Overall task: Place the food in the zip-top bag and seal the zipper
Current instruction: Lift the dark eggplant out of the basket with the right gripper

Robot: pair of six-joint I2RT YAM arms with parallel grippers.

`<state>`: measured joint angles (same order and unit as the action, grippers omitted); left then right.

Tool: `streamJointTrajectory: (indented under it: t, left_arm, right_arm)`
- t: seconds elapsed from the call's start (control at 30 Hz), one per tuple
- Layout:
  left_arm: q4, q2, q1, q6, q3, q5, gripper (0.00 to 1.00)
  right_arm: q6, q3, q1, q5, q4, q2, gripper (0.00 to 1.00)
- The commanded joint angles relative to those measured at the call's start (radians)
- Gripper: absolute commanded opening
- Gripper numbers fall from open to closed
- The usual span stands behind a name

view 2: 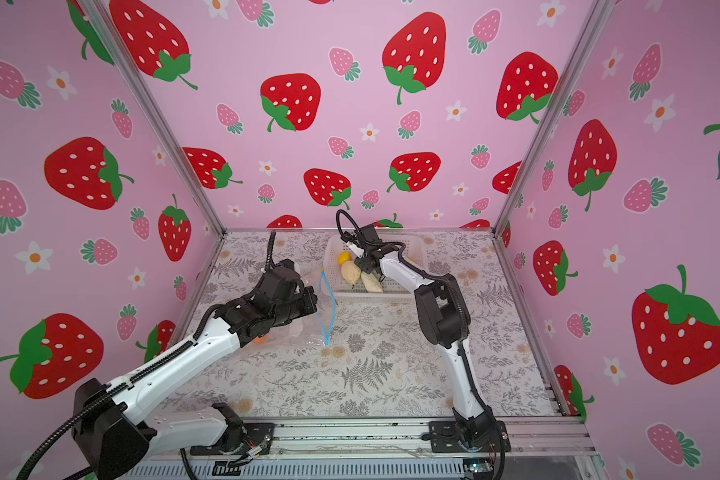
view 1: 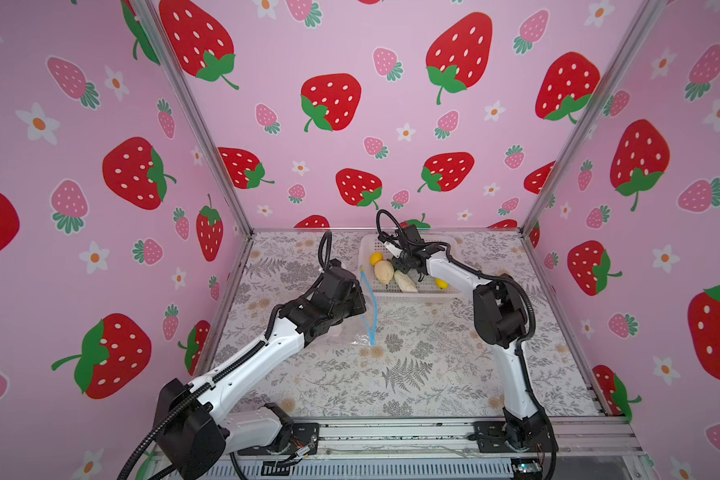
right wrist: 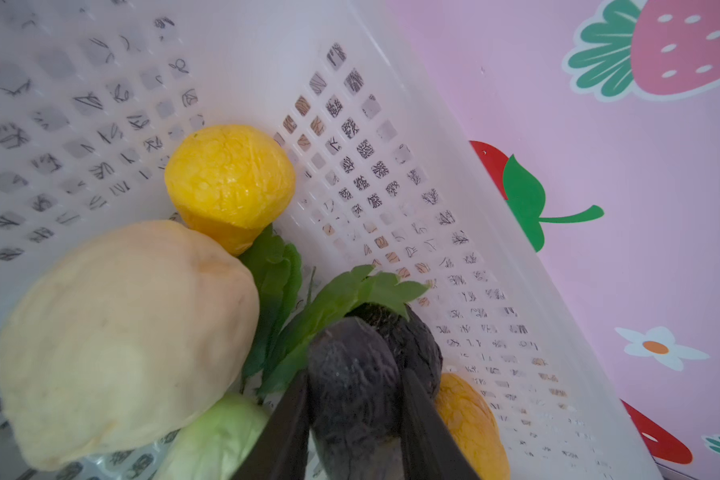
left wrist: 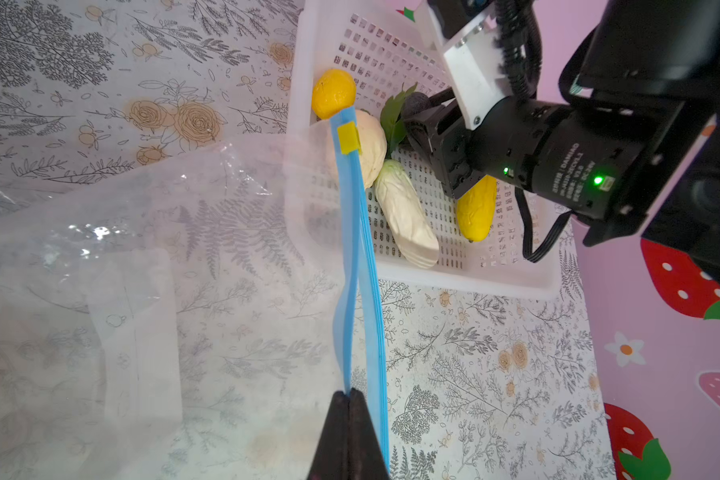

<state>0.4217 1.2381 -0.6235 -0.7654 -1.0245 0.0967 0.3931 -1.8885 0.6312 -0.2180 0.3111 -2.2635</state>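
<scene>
The clear zip-top bag (left wrist: 142,249) lies on the table left of the basket, its mouth parted. My left gripper (left wrist: 350,392) is shut on one light-blue zipper (left wrist: 352,249) strip and holds it up; the yellow tab (left wrist: 348,137) sits at the far end. In the white basket (view 1: 408,296) lie food pieces: a yellow one (right wrist: 229,183), a cream one (right wrist: 121,332), a pale cabbage (left wrist: 408,224) and another yellow one (left wrist: 474,208). My right gripper (right wrist: 355,374) reaches into the basket, its fingers pressed on both sides of a dark purple piece (right wrist: 352,407) with green leaves.
The basket stands at the back of the floral table (view 1: 412,374), against the strawberry wall. An orange piece (view 2: 260,339) shows through the bag under my left arm. Metal frame posts run up the back corners.
</scene>
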Motion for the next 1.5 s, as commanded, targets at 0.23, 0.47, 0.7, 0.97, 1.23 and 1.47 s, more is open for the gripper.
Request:
streamJointTrajectory:
  t: [0.23,0.47,0.7,0.97,1.23,1.47]
  left_arm:
    - [-0.013,-0.011,0.004,-0.018,0.001,0.018,0.00]
    - [-0.013,-0.015,0.005,-0.018,-0.005,0.017,0.00]
    - [-0.012,-0.023,0.004,-0.017,-0.003,0.015,0.00]
    - [-0.020,-0.028,0.005,-0.018,-0.002,0.013,0.00]
    - [-0.029,-0.029,0.009,-0.021,-0.010,0.028,0.00]
    - [-0.061,-0.020,0.023,-0.050,-0.015,0.023,0.00]
  right_arm:
    - [-0.089,-0.052,-0.012,-0.043,0.000,0.071,0.31]
    - [-0.177,-0.028,-0.021,0.065,0.011,0.120,0.31]
    - [-0.225,-0.006,-0.028,0.115,0.013,0.155,0.31]
    - [-0.342,0.050,-0.035,0.206,-0.061,0.215,0.31]
    - [-0.633,0.315,-0.051,0.360,-0.391,0.389,0.30]
    - [-1.022,0.588,-0.068,0.290,-0.712,0.534,0.28]
